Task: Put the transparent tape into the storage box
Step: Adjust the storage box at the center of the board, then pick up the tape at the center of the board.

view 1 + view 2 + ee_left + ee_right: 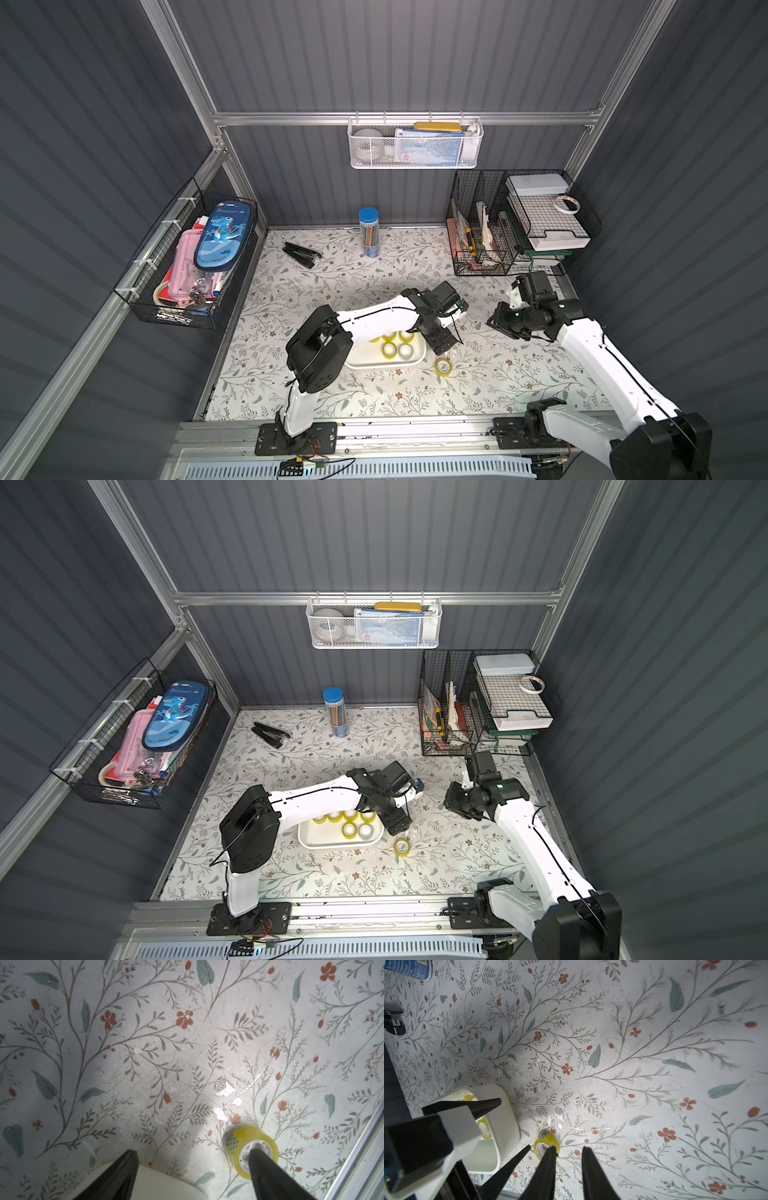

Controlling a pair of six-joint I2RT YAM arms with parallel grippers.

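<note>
Yellowish transparent tape roll (pixel 443 367) on floral worktop (pixel 498 374), just beside shallow white plastic storage box (pixel 380 366); left tool (pixel 192 1152) spread wide; right tool (pixel 569 1150) narrowly parted, empty.

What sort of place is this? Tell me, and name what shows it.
Likely a mock stationery desk inside a robot test booth: a black wire basket of pencil cases on the wall, a tube of coloured pencils and a stapler on the floral tabletop.

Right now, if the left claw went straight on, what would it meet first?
Likely the tape roll, under one finger of the left gripper; the other hangs over the box corner. Depth unclear.
</note>
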